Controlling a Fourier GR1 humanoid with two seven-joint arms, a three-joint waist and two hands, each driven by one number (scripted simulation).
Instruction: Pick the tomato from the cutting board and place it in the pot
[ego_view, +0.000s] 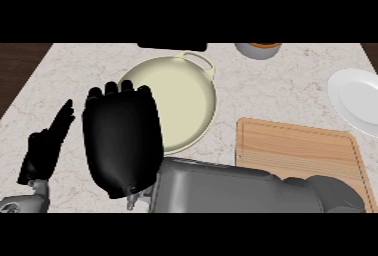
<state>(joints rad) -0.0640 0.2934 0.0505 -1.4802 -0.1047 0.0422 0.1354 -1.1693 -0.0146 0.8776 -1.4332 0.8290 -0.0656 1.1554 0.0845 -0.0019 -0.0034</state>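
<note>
As it lies now, right forearm (229, 192): it comes in below and to the right of the pot (184, 100) and slants across toward the pot's left side, passing just below the pot's lower rim and hiding the nearest corner of the cutting board (295, 150).
Right hand (122, 142): it is over the pot's left rim, partly above the pale inside and partly above the counter (280, 85). Its back is turned up at me and its tip points toward the far side of the pot.
Right hand, state: only the back shows, so I cannot tell how far open it is or whether it has hold of anything.
Tomato: I see it nowhere, neither in the bare part of the pot nor on the part of the cutting board that shows. If it is under my right hand, I cannot see it.
Left hand (46, 147): it rests well left of the pot, open with its fingers straight and pointing up, and holds nothing.
Pot's inside: the right half is bare and uncovered, and its handle (198, 59) is at the far rim.
Edges: the cutting board lies just right of the pot. A white plate (358, 100) sits farther right, cut by the view's edge. A grey bowl (258, 49) and a black object (171, 46) stand beyond the pot's far rim.
Open room: bare counter lies between the pot and the plate — and on the pot's left, out to the counter's edge.
</note>
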